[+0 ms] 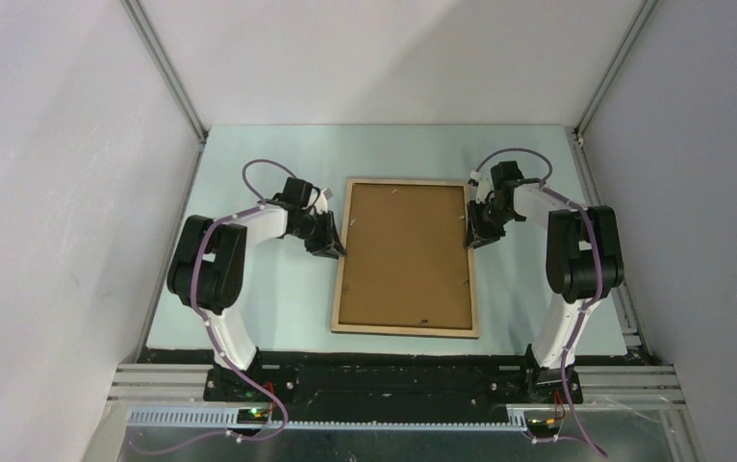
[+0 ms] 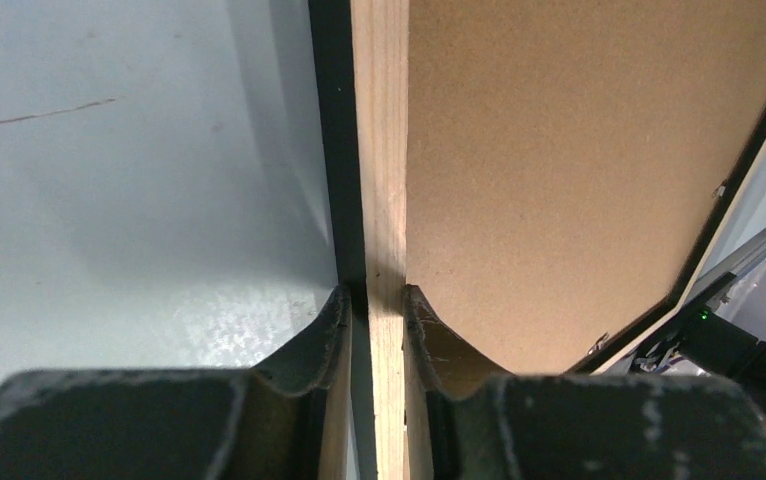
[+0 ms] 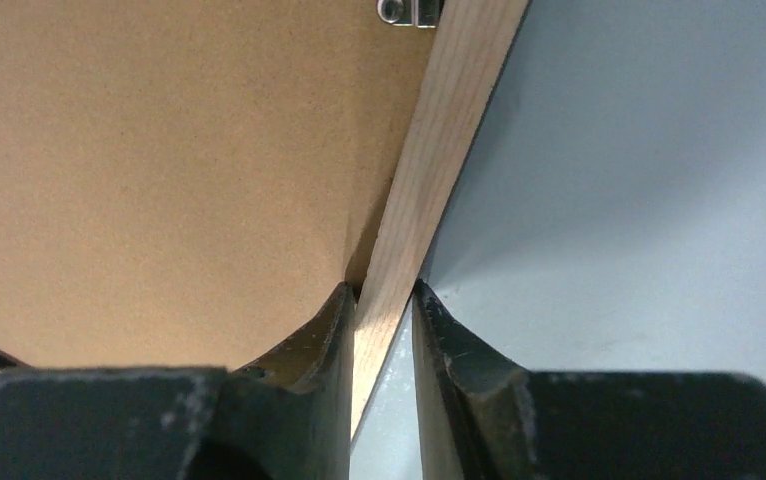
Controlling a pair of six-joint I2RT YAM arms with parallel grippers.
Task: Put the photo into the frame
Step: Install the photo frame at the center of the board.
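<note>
Light wood was seen on the upturned back of the large, thin rectangular picture frame (image 1: pixel 403 330), which was laid near the middle of the pale blue-green table (image 1: pixel 278 308), its long sides running away from the arm bases. The opening was filled by a plain brown hardboard backing panel (image 1: pixel 405 252). The left long rail was gripped by the left claw (image 1: pixel 331 245) in its far half, and the right long rail was gripped by the right claw (image 1: pixel 475 236) at much the same height.

In the left wrist view, the left claw (image 2: pixel 374 295) was clenched on the frame (image 2: pixel 379 150), one finger laid on the black face and the other at the wood by the panel (image 2: pixel 559 150). In the right wrist view, the right claw (image 3: pixel 384 295) was closed likewise on the wooden rail (image 3: pixel 439 150), and a small metal clip (image 3: pixel 409 10) was seen at the panel's edge (image 3: pixel 159 150). Whether the frame was raised off the table could not be told.
</note>
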